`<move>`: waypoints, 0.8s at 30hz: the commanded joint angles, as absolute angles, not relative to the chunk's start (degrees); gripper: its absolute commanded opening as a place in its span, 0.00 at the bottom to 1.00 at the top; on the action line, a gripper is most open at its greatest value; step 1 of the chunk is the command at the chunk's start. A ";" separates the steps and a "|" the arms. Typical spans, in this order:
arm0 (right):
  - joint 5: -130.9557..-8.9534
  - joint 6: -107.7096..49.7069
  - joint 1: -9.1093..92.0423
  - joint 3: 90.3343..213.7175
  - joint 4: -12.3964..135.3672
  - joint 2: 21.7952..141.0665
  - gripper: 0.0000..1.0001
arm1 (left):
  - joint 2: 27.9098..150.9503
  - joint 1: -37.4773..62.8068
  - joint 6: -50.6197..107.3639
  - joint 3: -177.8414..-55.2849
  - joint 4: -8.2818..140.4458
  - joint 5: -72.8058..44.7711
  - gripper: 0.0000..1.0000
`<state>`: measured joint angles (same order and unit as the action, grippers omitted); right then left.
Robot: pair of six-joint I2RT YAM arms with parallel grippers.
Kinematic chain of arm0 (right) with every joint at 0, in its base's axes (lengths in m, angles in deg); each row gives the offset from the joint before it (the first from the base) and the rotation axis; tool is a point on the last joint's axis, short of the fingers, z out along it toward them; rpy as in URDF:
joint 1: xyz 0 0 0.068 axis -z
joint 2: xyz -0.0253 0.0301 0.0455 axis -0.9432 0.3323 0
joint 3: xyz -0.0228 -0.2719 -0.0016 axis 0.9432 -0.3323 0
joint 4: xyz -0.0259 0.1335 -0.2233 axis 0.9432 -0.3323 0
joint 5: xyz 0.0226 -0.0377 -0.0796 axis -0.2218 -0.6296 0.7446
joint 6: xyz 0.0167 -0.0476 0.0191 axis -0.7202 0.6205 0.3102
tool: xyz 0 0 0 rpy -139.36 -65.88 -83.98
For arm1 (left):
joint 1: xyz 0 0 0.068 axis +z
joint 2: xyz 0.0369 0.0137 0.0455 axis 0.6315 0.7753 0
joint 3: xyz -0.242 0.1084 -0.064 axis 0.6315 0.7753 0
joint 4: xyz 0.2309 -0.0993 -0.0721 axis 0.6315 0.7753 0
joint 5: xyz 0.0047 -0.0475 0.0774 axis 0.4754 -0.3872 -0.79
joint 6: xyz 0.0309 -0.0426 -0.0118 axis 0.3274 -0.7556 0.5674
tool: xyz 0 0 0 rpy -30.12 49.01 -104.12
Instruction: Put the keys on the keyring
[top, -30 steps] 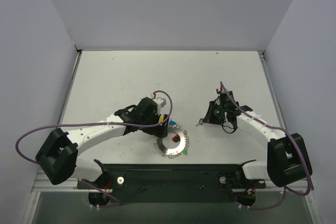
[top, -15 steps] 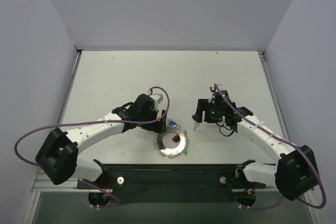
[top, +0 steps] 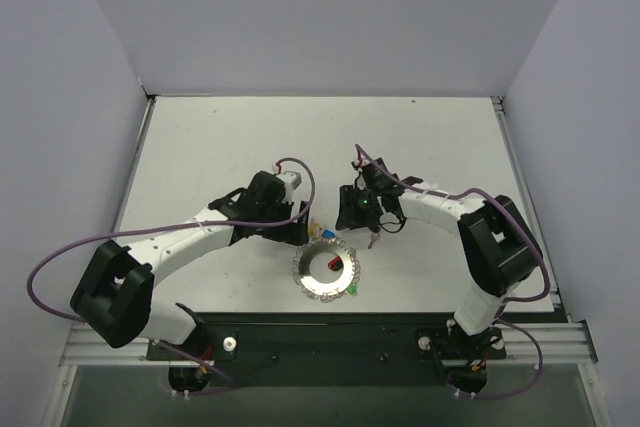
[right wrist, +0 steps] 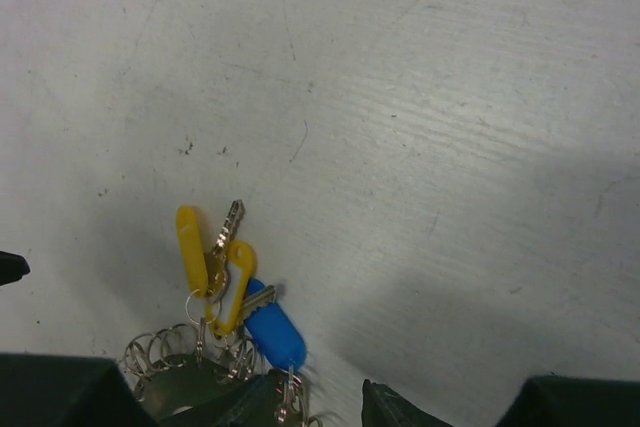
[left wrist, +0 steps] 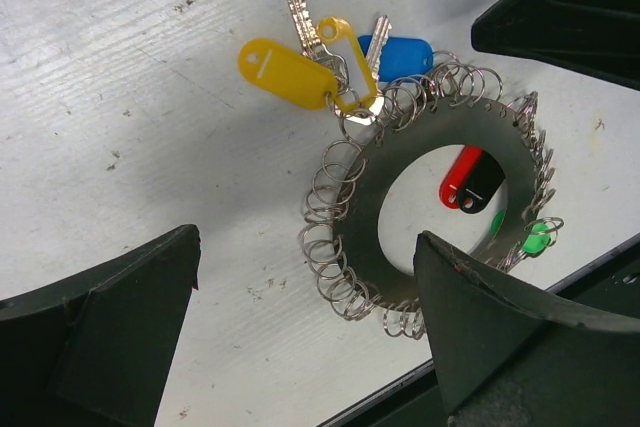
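We see the white table (top: 200,147) filling the booth floor. The left arm (top: 180,242) reaches in from the near left and the right arm (top: 440,207) bends in from the near right. Both meet near the middle of the near half. The left gripper (left wrist: 308,242) hangs over the table with its fingers (left wrist: 100,337) spread wide and released, grasping nothing. The right gripper (top: 358,212) sits just beyond the ring's far right side. Its fingers are partly open. A small silvery piece (top: 372,241) shows just beside it, too small for us to say whether it is held. The keyring (left wrist: 368,217) lies flat on the table between the two grippers, close to the near edge, its rim lined with little wire loops. At its far rim, outside the ring, lie a yellow tag (left wrist: 285,72), a second, narrower yellow tag (left wrist: 340,47) and a blue tag (left wrist: 400,52), with a bare metal key (left wrist: 300,22) among them; they meet the loops there. A red tag (left wrist: 460,175) and a black tag (left wrist: 482,192) lie together in the open centre. A green tag (left wrist: 537,239) sits at the near right rim.
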<state>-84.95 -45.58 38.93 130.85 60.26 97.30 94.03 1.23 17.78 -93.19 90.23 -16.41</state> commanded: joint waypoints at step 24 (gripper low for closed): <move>-84.55 -45.74 33.33 140.55 48.81 103.09 0.22 | 91.54 3.22 20.00 -93.61 89.19 -15.25 0.98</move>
